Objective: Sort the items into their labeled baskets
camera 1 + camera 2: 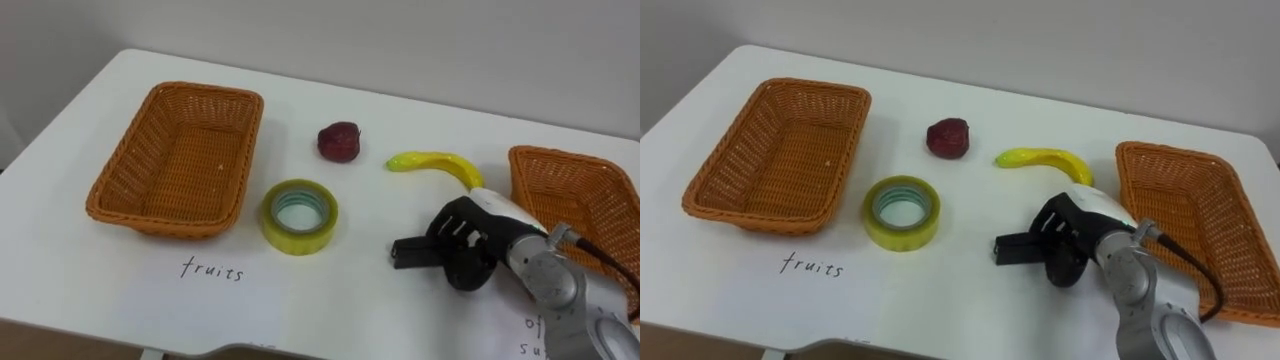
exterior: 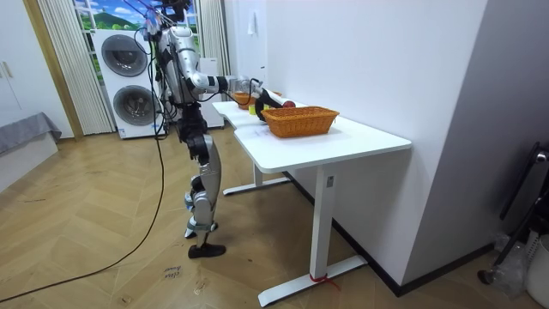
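1. You had not sorted anything yet. The left basket (image 1: pixel 100 195), the one with the word "fruits" (image 1: pixel 212 270) written in front of it, had nothing in it.
2. The right basket (image 1: pixel 522 160) looked empty too, as far as you could see past the arm.
3. All four things lay on the white table (image 1: pixel 400 105) between the baskets. The red fruit (image 1: pixel 339 141) sat near the middle. The banana (image 1: pixel 435 163) lay just beside the right basket.
4. The roll of yellow tape (image 1: pixel 300 240) lay flat, near the left basket. That is the wrong side for it, I think.
5. Your right hand (image 1: pixel 465 245) hung low over the table, just in front of the banana. It held a black thing that looked like a stapler. The hand was nearly closed.
6. So the whole job was left. The two fruits needed to go left, and the tape and the black thing needed to go right.
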Tool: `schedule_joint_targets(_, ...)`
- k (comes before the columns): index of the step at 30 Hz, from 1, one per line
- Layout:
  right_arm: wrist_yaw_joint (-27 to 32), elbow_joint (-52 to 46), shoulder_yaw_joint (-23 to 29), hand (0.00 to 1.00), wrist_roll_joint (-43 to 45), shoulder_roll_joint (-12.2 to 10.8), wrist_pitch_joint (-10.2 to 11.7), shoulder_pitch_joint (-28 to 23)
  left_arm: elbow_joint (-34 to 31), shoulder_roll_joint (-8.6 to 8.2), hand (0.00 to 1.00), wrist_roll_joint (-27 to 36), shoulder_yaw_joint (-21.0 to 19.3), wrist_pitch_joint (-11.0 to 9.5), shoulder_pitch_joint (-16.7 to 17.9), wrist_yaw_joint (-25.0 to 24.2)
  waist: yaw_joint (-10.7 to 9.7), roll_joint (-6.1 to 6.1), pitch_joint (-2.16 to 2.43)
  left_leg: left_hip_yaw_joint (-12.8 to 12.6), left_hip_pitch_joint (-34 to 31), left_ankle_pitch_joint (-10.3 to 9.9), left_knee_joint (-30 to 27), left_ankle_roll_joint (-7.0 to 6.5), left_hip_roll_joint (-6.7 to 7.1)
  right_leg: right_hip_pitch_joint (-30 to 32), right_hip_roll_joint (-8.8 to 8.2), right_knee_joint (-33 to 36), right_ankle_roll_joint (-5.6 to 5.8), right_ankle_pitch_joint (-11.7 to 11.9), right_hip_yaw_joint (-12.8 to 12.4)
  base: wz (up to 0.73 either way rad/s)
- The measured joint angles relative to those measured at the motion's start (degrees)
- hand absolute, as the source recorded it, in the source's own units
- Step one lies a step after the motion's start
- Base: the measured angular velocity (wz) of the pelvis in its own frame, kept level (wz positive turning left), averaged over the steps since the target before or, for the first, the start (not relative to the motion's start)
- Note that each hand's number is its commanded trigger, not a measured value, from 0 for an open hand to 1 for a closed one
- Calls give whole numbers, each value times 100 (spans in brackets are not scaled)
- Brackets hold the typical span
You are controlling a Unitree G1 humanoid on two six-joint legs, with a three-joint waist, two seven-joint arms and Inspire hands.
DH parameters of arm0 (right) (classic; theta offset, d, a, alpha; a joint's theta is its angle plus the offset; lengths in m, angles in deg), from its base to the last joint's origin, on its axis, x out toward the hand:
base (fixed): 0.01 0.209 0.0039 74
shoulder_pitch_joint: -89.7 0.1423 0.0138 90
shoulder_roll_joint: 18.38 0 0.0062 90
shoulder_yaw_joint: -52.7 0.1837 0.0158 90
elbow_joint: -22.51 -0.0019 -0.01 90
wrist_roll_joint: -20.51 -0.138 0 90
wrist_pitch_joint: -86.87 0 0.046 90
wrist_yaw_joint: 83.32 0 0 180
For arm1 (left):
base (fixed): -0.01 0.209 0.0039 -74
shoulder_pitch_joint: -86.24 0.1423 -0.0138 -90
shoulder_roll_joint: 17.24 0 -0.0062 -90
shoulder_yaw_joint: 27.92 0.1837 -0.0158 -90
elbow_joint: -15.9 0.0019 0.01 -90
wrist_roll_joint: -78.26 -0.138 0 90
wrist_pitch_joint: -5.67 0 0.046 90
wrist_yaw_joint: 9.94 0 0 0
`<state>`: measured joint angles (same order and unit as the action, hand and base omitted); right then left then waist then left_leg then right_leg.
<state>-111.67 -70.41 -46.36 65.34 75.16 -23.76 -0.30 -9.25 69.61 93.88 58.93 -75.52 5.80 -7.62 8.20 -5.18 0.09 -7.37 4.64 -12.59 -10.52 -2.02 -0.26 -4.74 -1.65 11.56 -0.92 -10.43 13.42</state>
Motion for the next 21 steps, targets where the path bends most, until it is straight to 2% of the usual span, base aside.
schedule_joint_targets(8,129,1,39,100,-171,23,23,-26,27,-2,0,50,2,-3,0,98,-26,0,0,0,1,0,1,0,0,-8,-5,-1,1,0,22,0)
schedule_joint_targets(15,197,-5,76,100,-283,28,140,-28,22,-1,0,50,-6,-60,1,163,-108,3,7,0,-6,1,3,-3,3,-5,-10,0,1,0,23,0)
schedule_joint_targets(17,205,-18,165,100,-578,29,186,-39,35,0,0,41,-95,-70,31,195,-158,-20,21,0,-1,4,15,-7,4,-7,-12,1,1,0,1,0)
schedule_joint_targets(21,157,-312,365,100,-1108,18,188,-50,49,-62,0,4,-295,-73,117,213,-295,-23,22,-3,-2,5,7,-9,9,-7,-17,2,2,0,12,0)
